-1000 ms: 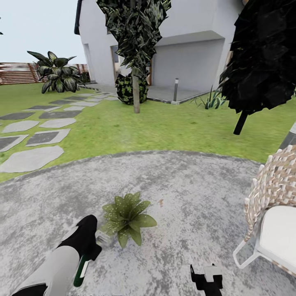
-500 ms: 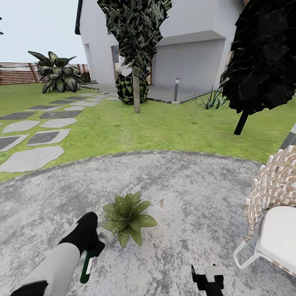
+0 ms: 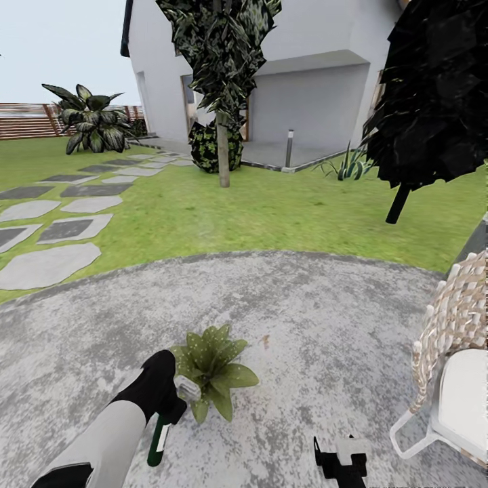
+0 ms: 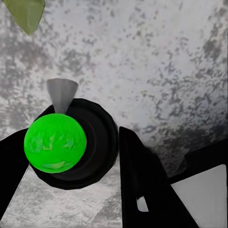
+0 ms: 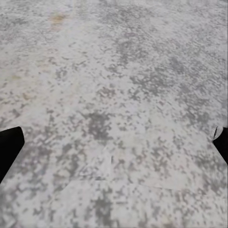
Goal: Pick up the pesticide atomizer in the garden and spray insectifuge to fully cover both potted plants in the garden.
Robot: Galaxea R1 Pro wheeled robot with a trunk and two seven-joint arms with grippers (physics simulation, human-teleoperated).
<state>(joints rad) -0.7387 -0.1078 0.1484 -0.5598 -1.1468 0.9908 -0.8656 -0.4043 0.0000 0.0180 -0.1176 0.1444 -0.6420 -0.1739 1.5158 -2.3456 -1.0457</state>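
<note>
Now the left pincer [image 3: 169, 407] holds the sprayer [image 3: 160, 439] tight between its fingers, and it has moved closer, so the pale nozzle [image 3: 188, 390] almost touches the little plant [image 3: 213, 366] on the grey paving [image 3: 325, 312]. I think spraying can start. The right pincer [image 3: 342, 464] hangs low with its fingers wide apart, holding nothing. Farther off are grass [image 3: 271, 210] and the house [image 3: 305, 88].

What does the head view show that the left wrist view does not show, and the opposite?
Head view alone: the whole potted plant, lawn, house, wicker bench and right gripper.
Left wrist view alone: the sprayer's round green end seen end-on between the black fingers.
Both: the speckled paving, the sprayer and the left gripper holding it.
</note>
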